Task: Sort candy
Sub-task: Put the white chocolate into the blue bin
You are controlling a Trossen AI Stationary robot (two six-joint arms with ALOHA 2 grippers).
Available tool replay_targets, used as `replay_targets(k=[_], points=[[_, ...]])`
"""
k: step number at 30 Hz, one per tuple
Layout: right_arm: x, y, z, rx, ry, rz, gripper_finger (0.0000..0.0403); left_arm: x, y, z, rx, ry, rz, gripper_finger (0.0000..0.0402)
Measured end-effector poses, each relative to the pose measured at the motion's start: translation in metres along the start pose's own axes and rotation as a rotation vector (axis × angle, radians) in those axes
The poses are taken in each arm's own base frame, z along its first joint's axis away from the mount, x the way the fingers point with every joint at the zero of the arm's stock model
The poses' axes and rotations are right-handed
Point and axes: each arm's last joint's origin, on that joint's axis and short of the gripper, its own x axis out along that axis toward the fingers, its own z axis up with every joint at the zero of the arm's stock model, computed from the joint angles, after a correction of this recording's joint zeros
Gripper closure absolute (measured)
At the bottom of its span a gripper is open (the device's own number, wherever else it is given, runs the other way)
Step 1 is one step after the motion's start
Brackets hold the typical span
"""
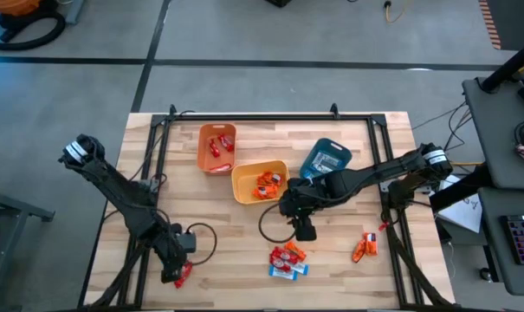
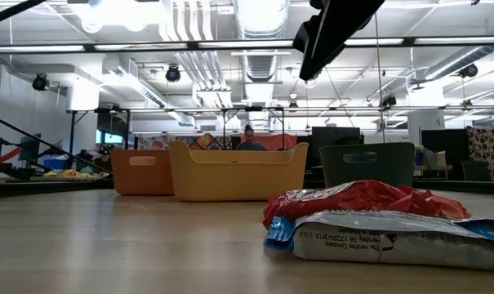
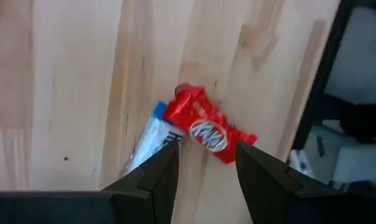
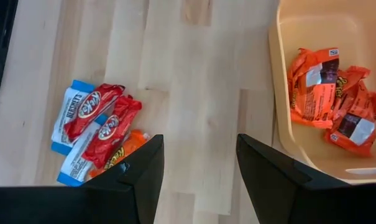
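Observation:
The candy is spread out. In the left wrist view, a red wrapper (image 3: 206, 126) lies partly over a blue-and-white bar (image 3: 149, 143) near the table's near-left corner (image 1: 183, 276). My left gripper (image 3: 207, 149) hovers open above them, fingertips on either side of the red wrapper's near end. A mixed pile (image 1: 288, 260) (image 4: 97, 130) lies near the front edge, and orange packets (image 1: 365, 247) lie to its right. My right gripper (image 1: 303, 230) (image 4: 200, 140) is open and empty, above bare wood between the pile and the yellow bin (image 1: 242, 188).
Orange bin (image 1: 203, 152) holds red wrappers, the yellow bin (image 4: 278, 74) holds orange packets (image 4: 330, 93), and the teal bin (image 1: 318, 160) holds blue-and-white bars. A black cable loop (image 1: 270, 227) lies beside my right gripper. Black frame rails run along the table's sides. In the low view the pile (image 2: 369, 220) fills the foreground.

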Motion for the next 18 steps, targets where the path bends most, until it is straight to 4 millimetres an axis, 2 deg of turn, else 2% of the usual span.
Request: replay_targets(k=[7,13,18], points=[[0.000,0.000,0.000,0.000,-0.004,0.000,0.0211,0.021,0.001,-0.014,0.042,0.092,0.131,0.0253],[0.000,0.000,0.000,0.003,-0.005,0.000,0.0211,0.041,0.001,-0.021,0.071,0.151,0.228,0.0212],[0.000,0.000,0.001,0.003,-0.005,0.000,0.0211,0.055,-0.006,-0.019,0.114,0.173,0.273,0.0190]])
